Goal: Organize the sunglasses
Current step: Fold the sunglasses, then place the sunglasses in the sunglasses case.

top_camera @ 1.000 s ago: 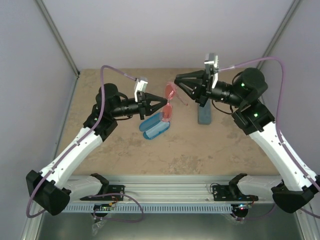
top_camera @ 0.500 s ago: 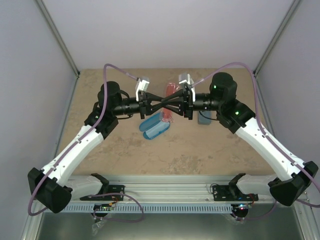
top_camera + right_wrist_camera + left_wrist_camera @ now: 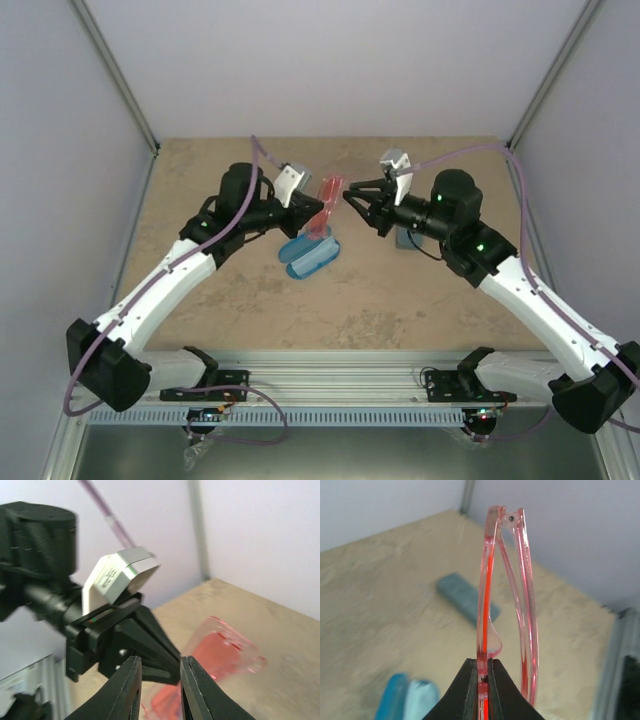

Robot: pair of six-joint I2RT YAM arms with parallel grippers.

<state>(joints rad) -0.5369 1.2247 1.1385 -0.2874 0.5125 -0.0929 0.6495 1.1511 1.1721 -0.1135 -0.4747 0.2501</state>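
Enclosure with pale walls; sandy, stone-patterned surface (image 3: pixel 250 310); 2 arms bolted at its near edge.

1. Left arm (image 3: pixel 165 280): rises from the near-left base, elbow out toward the left wall, forearm running right to mid-surface. Since 0.5 s ago the forearm has swung to a steeper slant.
2. Right arm (image 3: pixel 535 300): mirrors it from the near-right base, forearm pointing left.
3. Blue oval case (image 3: pixel 310 256): lies open on the surface, under and just nearer than the 2 hands.
4. Left hand (image 3: pixel 317 208): fingers clamped on the red-orange sunglasses (image 3: pixel 328 192). In the wrist view the pair looks folded and stands up from the fingertips, off the surface.
5. Right hand (image 3: pixel 351 197): fingers (image 3: pixel 131 685) set narrowly apart, nothing between them. It points at the sunglasses from the right without touching. 0.5 s ago both hands met tip to tip at the pair; this one has drawn back.
6. Grey-blue rectangular case (image 3: pixel 404 240): flat on the surface, partly hidden under the right forearm.
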